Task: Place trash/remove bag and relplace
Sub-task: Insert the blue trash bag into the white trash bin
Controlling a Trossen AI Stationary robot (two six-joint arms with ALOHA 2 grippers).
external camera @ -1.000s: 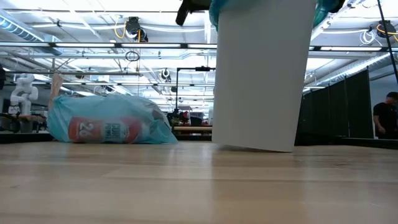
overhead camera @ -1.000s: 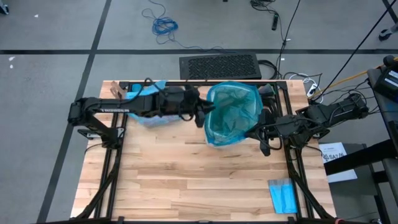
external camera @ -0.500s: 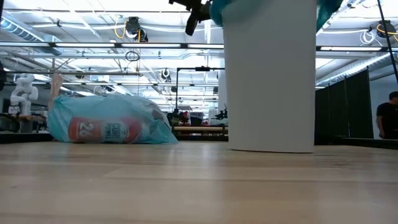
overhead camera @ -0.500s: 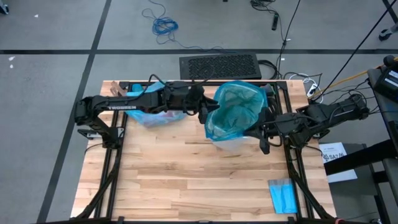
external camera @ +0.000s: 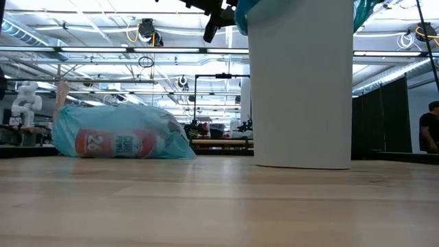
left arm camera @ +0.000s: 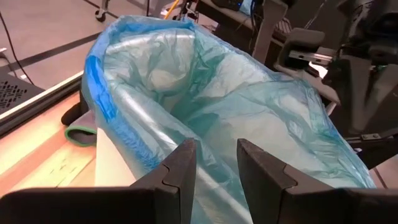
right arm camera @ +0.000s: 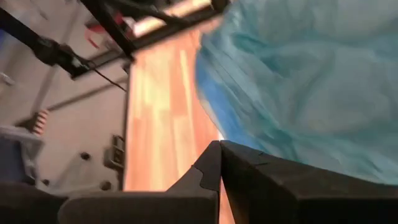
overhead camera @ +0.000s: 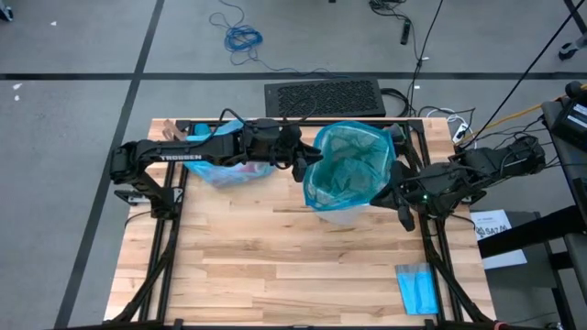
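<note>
The fresh teal bag (overhead camera: 346, 170) lines the white bin (external camera: 300, 89) mid-desk (overhead camera: 275, 266). The left pincer (left arm camera: 212, 163), part-open, straddles its near rim; the right pincer (right arm camera: 219, 163), clenched empty, sits opposite. Best to press the rim down evenly. The filled bag (external camera: 116, 134) beside the bin shows "26".

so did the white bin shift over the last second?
Yes. In the low view the white bin slid right relative to the filled blue bag lying on the table, and now stands flat rather than tilted.
</note>
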